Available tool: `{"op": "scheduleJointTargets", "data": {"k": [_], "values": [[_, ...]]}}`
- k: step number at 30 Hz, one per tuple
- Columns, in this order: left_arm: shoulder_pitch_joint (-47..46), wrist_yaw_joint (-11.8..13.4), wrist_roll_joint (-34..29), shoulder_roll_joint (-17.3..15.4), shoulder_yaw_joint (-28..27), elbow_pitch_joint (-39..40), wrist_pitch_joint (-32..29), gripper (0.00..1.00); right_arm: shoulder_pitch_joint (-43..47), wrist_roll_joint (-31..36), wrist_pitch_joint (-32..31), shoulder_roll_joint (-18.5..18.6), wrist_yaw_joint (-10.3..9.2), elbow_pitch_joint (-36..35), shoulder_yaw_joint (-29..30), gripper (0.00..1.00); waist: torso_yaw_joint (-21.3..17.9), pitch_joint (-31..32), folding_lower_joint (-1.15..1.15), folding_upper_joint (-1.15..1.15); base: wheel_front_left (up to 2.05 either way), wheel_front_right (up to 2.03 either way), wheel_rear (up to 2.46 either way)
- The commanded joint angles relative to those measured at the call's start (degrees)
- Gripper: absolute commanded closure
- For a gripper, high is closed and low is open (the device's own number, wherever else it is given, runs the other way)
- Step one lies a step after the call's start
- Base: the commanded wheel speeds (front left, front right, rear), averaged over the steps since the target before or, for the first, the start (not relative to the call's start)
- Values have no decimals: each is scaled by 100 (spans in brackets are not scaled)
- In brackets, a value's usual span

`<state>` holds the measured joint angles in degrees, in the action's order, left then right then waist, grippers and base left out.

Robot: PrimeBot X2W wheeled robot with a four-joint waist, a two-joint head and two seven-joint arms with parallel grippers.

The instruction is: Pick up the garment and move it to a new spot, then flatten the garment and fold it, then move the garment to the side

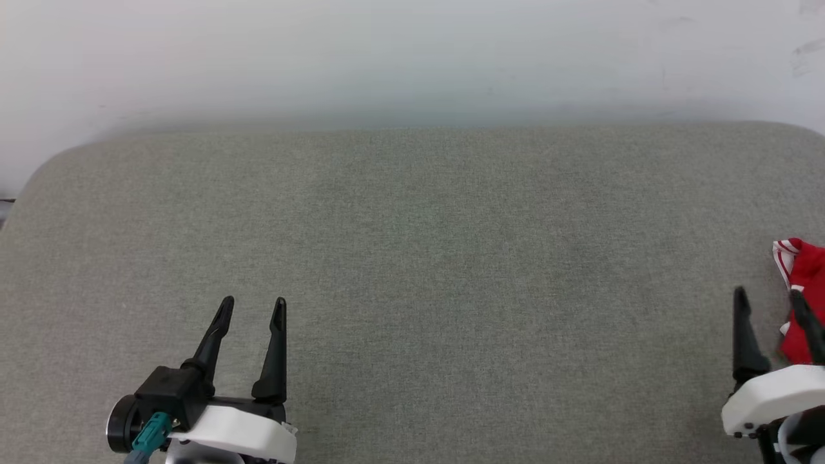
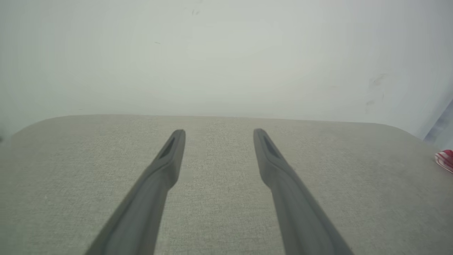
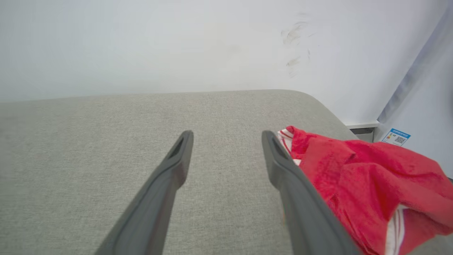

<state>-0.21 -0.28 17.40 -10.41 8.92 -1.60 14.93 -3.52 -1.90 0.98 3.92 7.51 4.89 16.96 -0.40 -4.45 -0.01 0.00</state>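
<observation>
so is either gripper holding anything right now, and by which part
Nothing is held. The left gripper and right gripper are both open and empty; the garment lies crumpled beside the right gripper, outside its grasp.

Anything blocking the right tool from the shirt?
Nothing visible does. The shirt lies bunched on the grey cushion just to the right of the open right tool, close beside its right-hand finger.
</observation>
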Motion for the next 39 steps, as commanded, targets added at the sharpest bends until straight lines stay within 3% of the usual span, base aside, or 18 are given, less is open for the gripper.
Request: {"op": "scheduleJointTargets", "data": {"k": [1, 8, 20, 39], "values": [[98, 32, -14, 17, -52, -29, 36, 0, 144, -82, 18, -34, -4, -104, -166, 0, 24, 74, 1, 0, 0, 0, 0], [256, -4, -107, 41, -141, -170, 32, 0, 644, -269, -43, -93, -4, -683, -689, 0, 55, 311, 1, 0, 0, 0, 0], [583, 16, -233, 122, -178, -210, 32, 0, 1340, -458, -312, -108, -4, -1597, -989, 0, -3, 568, 1, 0, 0, 0, 0], [518, -73, -282, 199, -296, -300, 33, 0, 1309, -542, -305, -110, -4, -1605, -1143, 0, 35, 641, 1, 0, 0, 0, 0]]}}
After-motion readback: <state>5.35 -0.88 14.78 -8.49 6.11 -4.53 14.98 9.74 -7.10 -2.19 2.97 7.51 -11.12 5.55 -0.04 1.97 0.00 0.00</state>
